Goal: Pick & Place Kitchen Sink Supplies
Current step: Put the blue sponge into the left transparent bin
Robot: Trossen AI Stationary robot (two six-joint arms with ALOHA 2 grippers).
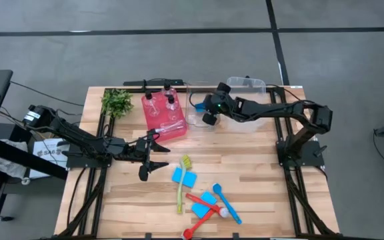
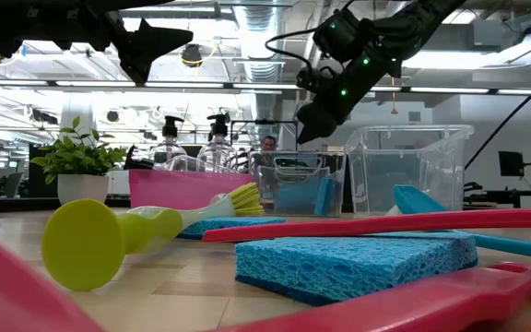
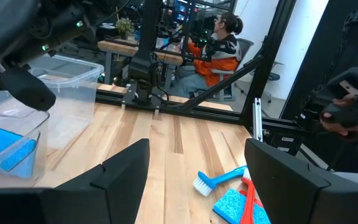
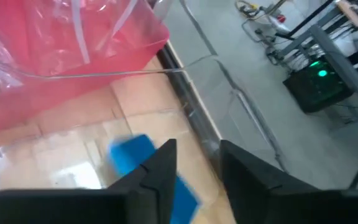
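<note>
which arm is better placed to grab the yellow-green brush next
Left. Its open pincer hangs just beside the yellow-green brush on the table. The right pincer is farther off, over the clear bin holding a blue sponge.

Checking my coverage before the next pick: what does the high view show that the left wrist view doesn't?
Only the high view: the red bin holding pump bottles, the plant, the yellow-green brush, and the open left gripper from above.
Only the left wrist view: a seated person behind the table.
Both: the blue brush and the clear bin holding a sponge.
</note>
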